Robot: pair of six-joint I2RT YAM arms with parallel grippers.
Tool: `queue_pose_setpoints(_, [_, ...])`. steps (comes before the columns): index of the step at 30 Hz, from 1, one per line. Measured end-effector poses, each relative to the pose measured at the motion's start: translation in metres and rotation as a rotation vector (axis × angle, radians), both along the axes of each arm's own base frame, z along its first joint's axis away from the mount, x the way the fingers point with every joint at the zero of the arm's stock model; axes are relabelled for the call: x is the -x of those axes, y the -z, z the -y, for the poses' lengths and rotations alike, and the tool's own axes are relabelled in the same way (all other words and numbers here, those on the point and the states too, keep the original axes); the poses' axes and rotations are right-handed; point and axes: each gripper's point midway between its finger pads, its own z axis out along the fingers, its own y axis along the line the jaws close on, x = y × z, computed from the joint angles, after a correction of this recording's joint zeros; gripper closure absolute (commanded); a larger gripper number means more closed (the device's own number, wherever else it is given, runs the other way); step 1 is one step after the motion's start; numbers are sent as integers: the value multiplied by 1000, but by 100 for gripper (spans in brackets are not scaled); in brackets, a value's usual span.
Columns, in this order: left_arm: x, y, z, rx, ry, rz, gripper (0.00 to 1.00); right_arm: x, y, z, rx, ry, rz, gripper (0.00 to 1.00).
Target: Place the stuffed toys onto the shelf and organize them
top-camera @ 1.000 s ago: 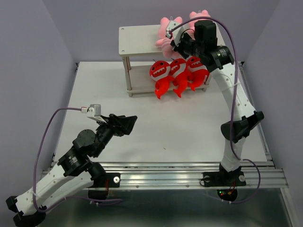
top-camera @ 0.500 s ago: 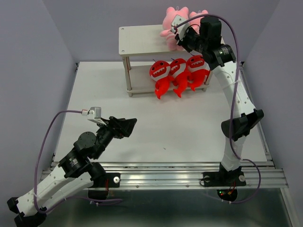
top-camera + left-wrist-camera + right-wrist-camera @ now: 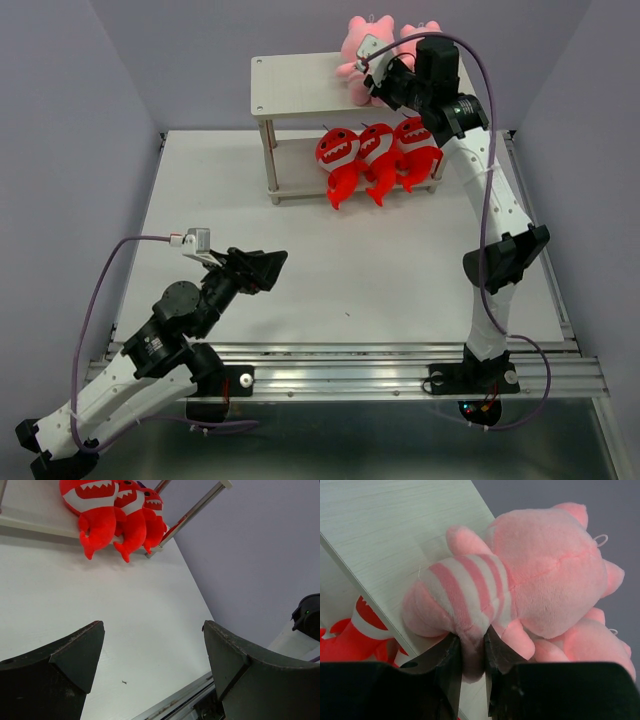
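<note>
Three red toothy monsters (image 3: 376, 157) sit in a row on the lower board of the pale two-tier shelf (image 3: 295, 85); they also show in the left wrist view (image 3: 116, 515). My right gripper (image 3: 377, 80) is shut on a fold of a pink striped toy (image 3: 520, 585), which sits at the right end of the top board (image 3: 385, 535). The second pink toy (image 3: 592, 645) lies right beside it, touching it; it shows in the top view (image 3: 418, 34) too. My left gripper (image 3: 268, 264) is open and empty, high over the table, left of centre.
The shelf stands at the far middle of the white table (image 3: 350, 260). Grey walls close in on the left, back and right. A metal rail (image 3: 400, 365) runs along the near edge by the arm bases.
My right gripper moved the pink striped toy a little way back on the top board beside the other pink toy. The left arm barely moved.
</note>
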Motion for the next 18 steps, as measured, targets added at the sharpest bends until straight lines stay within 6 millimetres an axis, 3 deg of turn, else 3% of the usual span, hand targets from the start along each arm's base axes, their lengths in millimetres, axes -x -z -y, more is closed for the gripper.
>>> queue_pose_setpoints(4, [0, 4, 1, -3, 0, -7, 9, -3, 2, 1, 2, 4, 2, 68])
queue_pose_setpoints(10, [0, 4, 1, 2, 4, -11, 9, -4, 2, 1, -1, 4, 11, 52])
queue_pose_setpoints(18, [1, 5, 3, 9, 11, -15, 9, 2, -5, 4, -6, 4, 18, 39])
